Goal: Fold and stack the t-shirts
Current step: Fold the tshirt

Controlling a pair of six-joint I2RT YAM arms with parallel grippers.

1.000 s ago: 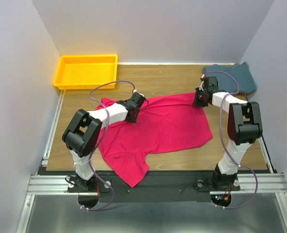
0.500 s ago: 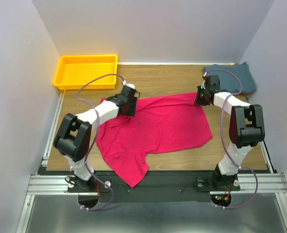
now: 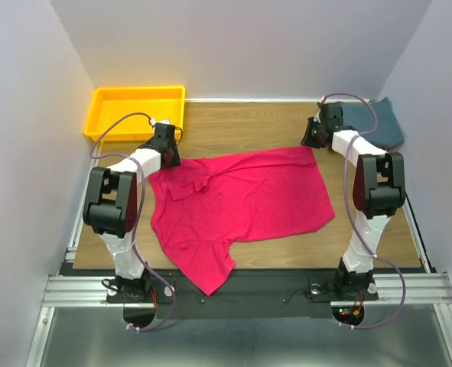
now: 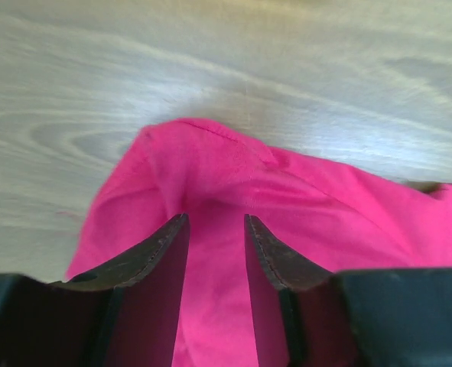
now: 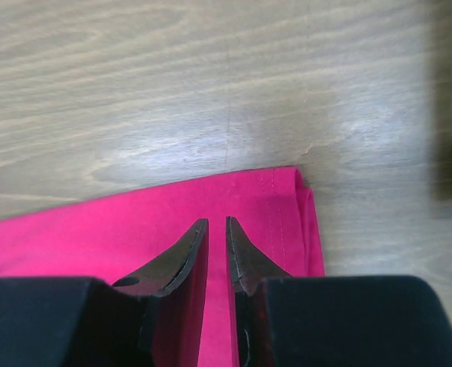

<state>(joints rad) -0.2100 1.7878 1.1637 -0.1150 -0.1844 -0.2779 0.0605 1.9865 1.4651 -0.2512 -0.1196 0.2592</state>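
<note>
The crimson-pink collared cloth t-shirt (image 3: 245, 195) lies left-to-right on the worktop (image 3: 248, 126), far corners beneath the parted left gripper (image 4: 216, 220) and the nearly closed right gripper (image 5: 216, 222), its grip unclear.

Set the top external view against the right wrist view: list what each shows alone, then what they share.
Top external only: the yellow tray, the left gripper, and the collar and sleeves of the crimson-pink shirt.
Right wrist only: the stitched hem at the shirt's far corner, seen close, and the narrow slit between the fingertips of the right gripper.
Both: that shirt corner under the right gripper, the wooden table, and the teal-blue shirt, which shows only as an edge in the wrist view.
</note>
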